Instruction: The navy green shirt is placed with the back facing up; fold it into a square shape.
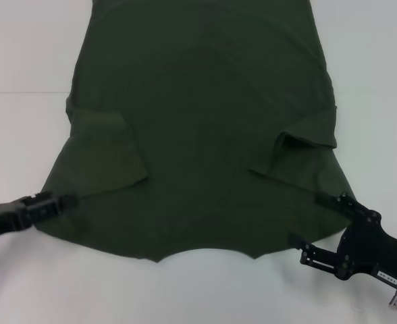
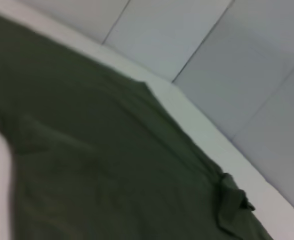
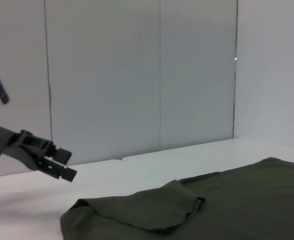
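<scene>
Nearest the head camera, the right gripper sits at the near right corner of the navy green shirt, its two fingers spread wide apart, one at the side edge and one at the near edge by the neckline, with the corner fabric lying between them and not yet pinched. Level with it on the opposite side, the left gripper reaches in sideways to the shirt's near left edge, just below the folded-in sleeve; its fingers are apart. From both grippers the fabric extends inward and away across the white table. Both sleeves are already folded onto the body, so the shirt forms a long strip, wider at the near end. Its long axis runs straight away from the robot: the curved neckline points toward the robot and the hem lies at the far end, partly out of view. Each arm is equally near its own corner, so the likely next move is a two-handed lift of the near edge, carried forward along that axis.
</scene>
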`<action>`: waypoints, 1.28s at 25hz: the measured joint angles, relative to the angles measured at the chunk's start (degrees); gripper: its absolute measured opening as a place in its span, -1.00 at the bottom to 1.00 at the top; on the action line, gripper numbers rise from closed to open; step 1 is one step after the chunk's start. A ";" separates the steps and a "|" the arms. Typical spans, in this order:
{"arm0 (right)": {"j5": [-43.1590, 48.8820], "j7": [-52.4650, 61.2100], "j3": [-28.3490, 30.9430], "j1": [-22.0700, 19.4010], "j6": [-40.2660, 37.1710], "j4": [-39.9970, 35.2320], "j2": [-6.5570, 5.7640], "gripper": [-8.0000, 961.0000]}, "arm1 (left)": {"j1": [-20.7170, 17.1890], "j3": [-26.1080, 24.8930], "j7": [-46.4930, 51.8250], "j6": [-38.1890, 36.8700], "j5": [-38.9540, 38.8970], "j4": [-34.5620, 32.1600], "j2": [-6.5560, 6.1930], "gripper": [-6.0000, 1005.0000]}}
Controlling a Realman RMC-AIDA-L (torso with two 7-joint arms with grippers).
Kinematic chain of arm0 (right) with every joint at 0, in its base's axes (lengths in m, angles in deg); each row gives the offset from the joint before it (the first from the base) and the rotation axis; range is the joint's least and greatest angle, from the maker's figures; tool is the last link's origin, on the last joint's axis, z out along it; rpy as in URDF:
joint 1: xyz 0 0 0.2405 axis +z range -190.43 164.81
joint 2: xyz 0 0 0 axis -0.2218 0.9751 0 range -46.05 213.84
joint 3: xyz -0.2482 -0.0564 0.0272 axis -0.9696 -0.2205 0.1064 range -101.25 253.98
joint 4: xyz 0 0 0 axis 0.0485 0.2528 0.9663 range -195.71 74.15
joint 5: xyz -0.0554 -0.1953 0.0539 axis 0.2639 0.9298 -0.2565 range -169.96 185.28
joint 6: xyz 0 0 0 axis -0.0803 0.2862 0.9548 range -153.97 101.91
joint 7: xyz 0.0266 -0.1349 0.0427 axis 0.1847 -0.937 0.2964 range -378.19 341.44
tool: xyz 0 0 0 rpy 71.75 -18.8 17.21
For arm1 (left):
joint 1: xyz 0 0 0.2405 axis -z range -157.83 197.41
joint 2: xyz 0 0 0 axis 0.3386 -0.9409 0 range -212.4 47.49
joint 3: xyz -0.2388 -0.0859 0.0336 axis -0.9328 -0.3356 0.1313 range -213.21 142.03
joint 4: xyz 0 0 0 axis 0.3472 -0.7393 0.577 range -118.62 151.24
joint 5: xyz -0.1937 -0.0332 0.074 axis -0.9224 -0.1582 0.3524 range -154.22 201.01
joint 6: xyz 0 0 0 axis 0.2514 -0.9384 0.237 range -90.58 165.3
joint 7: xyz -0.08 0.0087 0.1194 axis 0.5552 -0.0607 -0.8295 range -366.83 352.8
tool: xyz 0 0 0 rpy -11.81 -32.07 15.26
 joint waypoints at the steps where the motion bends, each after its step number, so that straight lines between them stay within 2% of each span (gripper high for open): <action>1: 0.24 0.00 -0.02 0.01 -0.09 -0.11 0.00 0.97 | 0.58 -0.02 2.92 0.46 1.12 -0.12 -0.62 0.72; 5: 1.54 -0.02 -0.12 0.17 -0.34 -0.59 0.03 0.97 | 3.72 0.19 17.80 3.99 8.95 -2.29 -2.92 0.72; 9: 1.76 -0.04 -0.15 0.19 -0.39 -0.61 0.05 0.97 | 6.87 0.29 26.50 6.01 17.63 -5.23 -3.82 0.72; 13: 1.82 -0.05 -0.18 0.18 -0.42 -0.39 0.11 0.96 | 10.09 0.33 31.38 7.55 24.64 -5.21 -4.69 0.72; 15: 1.86 -0.06 -0.20 0.18 -0.42 -0.28 0.11 0.96 | 11.67 0.44 32.26 8.86 27.66 -4.34 -4.62 0.72; 17: 1.89 -0.07 -0.21 0.16 -0.42 -0.24 0.12 0.96 | 12.79 0.62 32.66 10.78 29.97 -3.98 -4.00 0.72; 22: 1.92 -0.09 -0.28 0.16 -0.39 -0.07 0.11 0.96 | 13.44 0.95 32.60 12.32 30.86 -3.84 -3.29 0.72; 32: 1.93 -0.11 -0.30 0.30 -0.15 0.12 0.11 0.96 | 13.39 1.10 32.28 14.40 30.99 -3.07 -2.98 0.71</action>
